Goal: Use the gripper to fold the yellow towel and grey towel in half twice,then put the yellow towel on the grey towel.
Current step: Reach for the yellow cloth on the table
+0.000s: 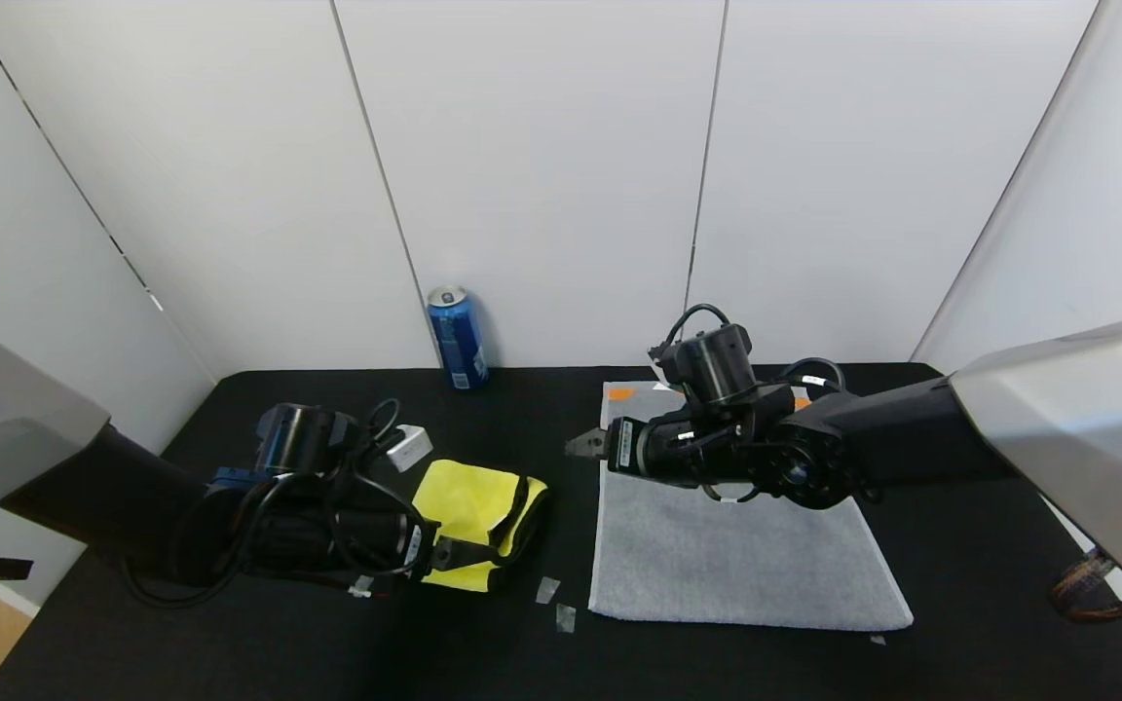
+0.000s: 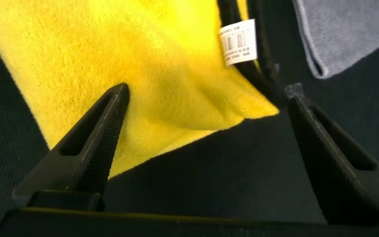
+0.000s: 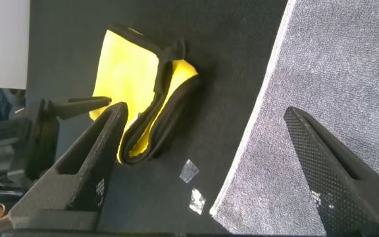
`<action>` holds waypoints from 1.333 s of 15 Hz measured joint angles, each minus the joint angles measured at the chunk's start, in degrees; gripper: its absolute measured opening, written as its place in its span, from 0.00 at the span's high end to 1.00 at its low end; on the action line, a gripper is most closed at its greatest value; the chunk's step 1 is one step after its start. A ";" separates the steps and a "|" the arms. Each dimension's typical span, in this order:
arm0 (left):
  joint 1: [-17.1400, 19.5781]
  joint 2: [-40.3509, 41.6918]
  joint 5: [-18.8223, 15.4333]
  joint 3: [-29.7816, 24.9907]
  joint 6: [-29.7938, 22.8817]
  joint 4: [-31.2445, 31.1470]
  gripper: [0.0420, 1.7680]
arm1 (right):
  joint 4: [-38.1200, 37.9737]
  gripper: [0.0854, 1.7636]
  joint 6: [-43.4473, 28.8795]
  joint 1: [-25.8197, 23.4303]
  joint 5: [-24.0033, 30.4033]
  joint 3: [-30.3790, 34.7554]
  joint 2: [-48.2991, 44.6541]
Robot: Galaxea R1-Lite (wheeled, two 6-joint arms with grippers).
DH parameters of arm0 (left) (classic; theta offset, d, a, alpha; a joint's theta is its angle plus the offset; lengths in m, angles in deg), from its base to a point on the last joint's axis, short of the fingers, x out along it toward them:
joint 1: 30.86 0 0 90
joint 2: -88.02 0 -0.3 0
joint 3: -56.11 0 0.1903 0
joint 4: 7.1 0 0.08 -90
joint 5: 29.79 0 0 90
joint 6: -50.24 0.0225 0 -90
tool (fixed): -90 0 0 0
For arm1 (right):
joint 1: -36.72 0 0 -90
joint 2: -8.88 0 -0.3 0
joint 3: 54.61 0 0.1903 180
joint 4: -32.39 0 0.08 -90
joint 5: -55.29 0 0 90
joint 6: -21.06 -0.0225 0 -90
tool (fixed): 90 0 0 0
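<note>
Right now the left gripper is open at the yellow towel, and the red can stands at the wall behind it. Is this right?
Not quite: the can is blue, as the head view shows. The left gripper is indeed open at the yellow towel, with the can at the wall behind.

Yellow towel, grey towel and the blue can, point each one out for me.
yellow towel (image 1: pixel 464 501): head view, flat top layer.
grey towel (image 1: pixel 717 560): head view, bare middle.
blue can (image 1: pixel 459 341): head view, side of the can.
</note>
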 joint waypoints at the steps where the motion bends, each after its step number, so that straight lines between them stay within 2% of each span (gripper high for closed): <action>1: -0.05 -0.24 0.66 -0.04 0.18 0.00 0.04 | 0.02 0.03 -0.02 0.01 0.02 0.00 0.00; 4: -0.13 -0.99 1.69 -0.09 1.23 0.02 0.04 | 0.02 0.03 -0.07 0.01 0.02 -0.06 0.24; 18: -1.57 -1.78 1.89 -1.08 2.49 0.06 0.04 | 0.02 0.03 -0.09 0.01 0.00 -0.35 1.01; 20: -1.57 -1.89 2.73 -1.08 3.00 0.06 0.04 | 0.00 0.03 -0.07 0.01 0.00 -0.35 1.01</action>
